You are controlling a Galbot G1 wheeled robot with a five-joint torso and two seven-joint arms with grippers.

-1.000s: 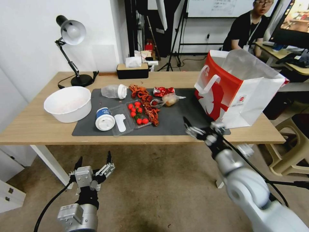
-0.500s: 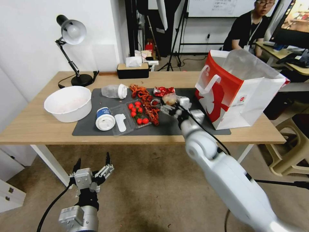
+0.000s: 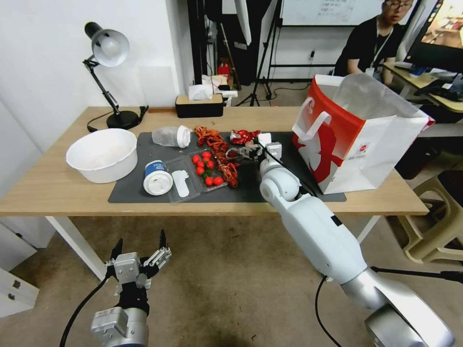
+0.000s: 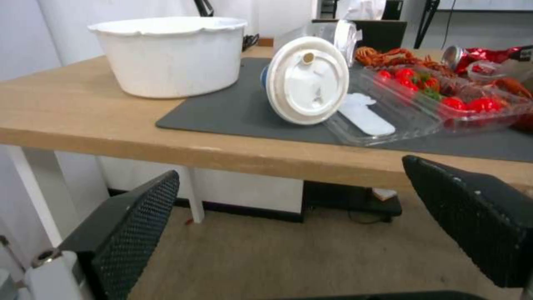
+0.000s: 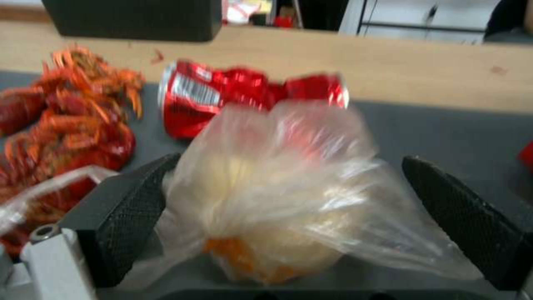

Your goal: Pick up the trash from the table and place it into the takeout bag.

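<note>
The left pincer point(image 3: 140, 248) hangs parked in front of the worktop point(image 3: 48, 188) edge, its pads spread wide with nothing between them; up ahead of it sit the white bowl point(image 4: 169, 54) on the bare wood and the toppled lidded cup point(image 4: 305, 81) on the grey mat. The right pincer point(image 5: 294, 225) reaches over the mat, released, its two pads straddling the knotted plastic bag point(image 5: 289, 191); one pad looks to be touching the film, the other stands clear. Just beyond the bag lies the crushed red can point(image 5: 239, 96), with red shell scraps point(image 5: 61, 112) off to one side. The takeout bag point(image 3: 357, 140) stands open near this arm's far side. The step in hand seems to be grasping the plastic bag; next calls for closing gently on the soft film, then lifting.
</note>
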